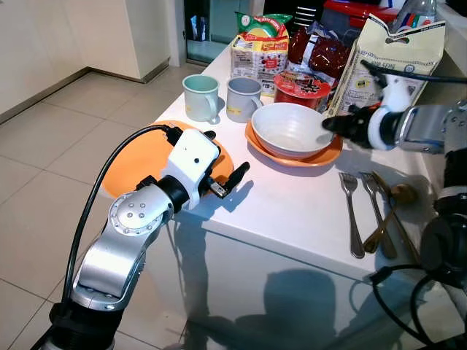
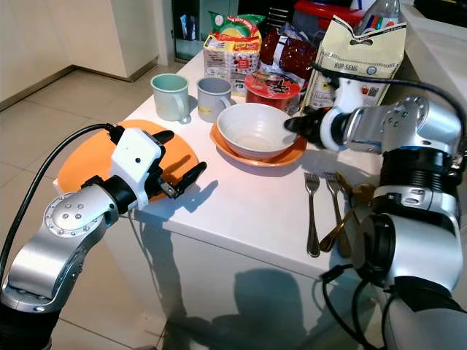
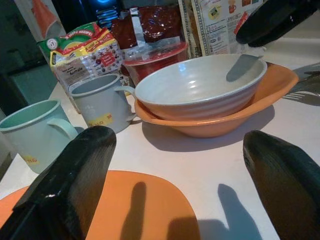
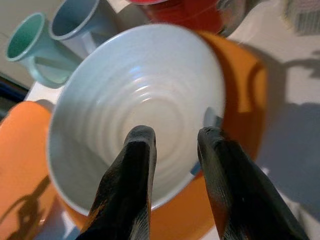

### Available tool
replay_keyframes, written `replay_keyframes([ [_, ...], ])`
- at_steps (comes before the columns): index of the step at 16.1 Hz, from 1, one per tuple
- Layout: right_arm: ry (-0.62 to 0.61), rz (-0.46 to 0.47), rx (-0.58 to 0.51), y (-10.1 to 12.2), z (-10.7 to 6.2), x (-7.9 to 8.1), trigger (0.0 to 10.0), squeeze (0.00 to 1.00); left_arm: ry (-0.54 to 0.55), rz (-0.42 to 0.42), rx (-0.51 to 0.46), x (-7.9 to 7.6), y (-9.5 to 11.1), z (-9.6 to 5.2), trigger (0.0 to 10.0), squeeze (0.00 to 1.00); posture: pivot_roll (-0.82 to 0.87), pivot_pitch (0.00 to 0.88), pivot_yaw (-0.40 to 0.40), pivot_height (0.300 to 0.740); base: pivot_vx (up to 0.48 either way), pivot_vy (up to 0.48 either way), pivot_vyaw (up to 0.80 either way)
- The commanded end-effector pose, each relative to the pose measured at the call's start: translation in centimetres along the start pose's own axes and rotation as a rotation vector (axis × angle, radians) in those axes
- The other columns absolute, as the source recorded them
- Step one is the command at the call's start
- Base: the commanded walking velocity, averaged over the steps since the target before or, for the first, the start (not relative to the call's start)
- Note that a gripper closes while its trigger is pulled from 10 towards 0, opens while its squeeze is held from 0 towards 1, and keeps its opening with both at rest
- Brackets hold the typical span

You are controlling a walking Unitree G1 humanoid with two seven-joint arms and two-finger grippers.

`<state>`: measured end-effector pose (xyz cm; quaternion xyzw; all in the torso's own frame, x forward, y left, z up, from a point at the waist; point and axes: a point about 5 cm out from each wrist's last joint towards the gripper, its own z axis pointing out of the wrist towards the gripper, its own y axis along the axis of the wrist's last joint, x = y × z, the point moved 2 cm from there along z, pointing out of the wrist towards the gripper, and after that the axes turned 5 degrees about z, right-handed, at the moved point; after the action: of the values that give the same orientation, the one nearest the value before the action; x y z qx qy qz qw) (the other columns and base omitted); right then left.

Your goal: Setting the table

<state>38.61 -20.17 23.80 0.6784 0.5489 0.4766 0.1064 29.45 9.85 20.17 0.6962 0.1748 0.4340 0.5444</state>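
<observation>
The right claw (image 4: 172, 150) hovers just above the right rim of the white bowl (image 1: 288, 127), narrowly parted and not visibly clamped, the bowl nested in the orange bowl (image 1: 321, 154) on the desk (image 1: 292, 211), while the left claw (image 1: 228, 172), spread wide, hovers farther off over the orange placemat (image 1: 131, 168).

At the far end of the white counter (image 1: 292, 197) stands a cluster of groceries. A red-lidded instant noodle cup (image 1: 301, 87) sits in front, and behind it lies a dark red packet (image 1: 327, 53). To one side stands a box-shaped snack pack (image 1: 259, 55) with a green and yellow bag (image 1: 261, 25) on top. A tall cream paper bag (image 1: 390, 55) with printed text stands upright. Beige floor tiles (image 1: 66, 138) stretch beside the counter.
</observation>
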Motion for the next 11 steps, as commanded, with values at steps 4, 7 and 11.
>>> replay_keyframes([
  [4,0.012,-0.027,-0.042,0.93,-0.33,0.93,10.0,0.77,-0.014,0.005,-0.012,-0.47,0.39,0.01,10.0,0.0,0.05,0.0,-0.076,0.74,0.0,0.0,0.0],
  [7,-0.011,-0.036,-0.026,0.68,-0.1,0.66,10.0,0.83,-0.011,0.007,-0.011,-0.5,0.37,0.07,10.0,0.0,0.05,0.0,-0.083,0.74,0.0,0.0,0.0],
  [11,-0.039,-0.037,-0.013,0.29,0.53,0.54,10.0,0.0,-0.007,0.012,-0.011,-0.55,0.4,0.06,10.0,0.0,0.05,0.0,-0.088,0.74,0.0,0.0,0.0],
])
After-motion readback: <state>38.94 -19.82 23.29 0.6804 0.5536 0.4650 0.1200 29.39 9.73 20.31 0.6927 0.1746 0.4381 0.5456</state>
